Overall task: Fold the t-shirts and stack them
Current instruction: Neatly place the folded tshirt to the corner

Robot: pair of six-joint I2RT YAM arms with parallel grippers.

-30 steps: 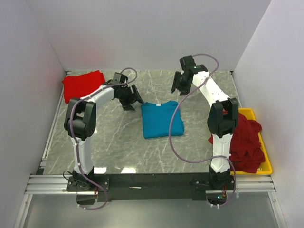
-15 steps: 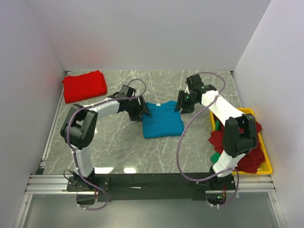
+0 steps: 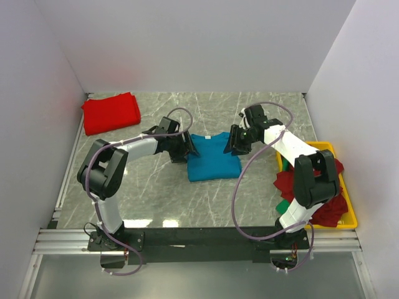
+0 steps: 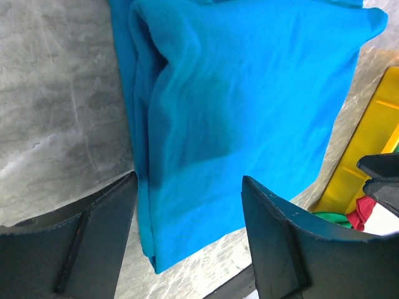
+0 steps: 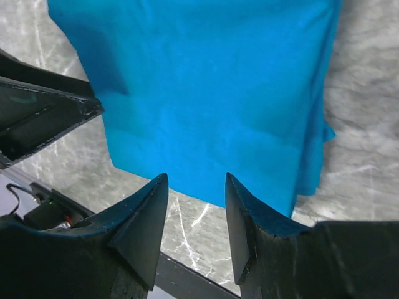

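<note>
Left wrist view: my left gripper gapes wide, with the teal t-shirt just beneath and ahead of it. My right gripper is parted less and holds nothing. If I pinch only the top layer, I judge the fold could come undone.

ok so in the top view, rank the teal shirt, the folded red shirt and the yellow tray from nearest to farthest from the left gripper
1. teal t-shirt, mid-table, right beside the left gripper
2. red t-shirt, back left corner
3. yellow tray, far right edge
</note>
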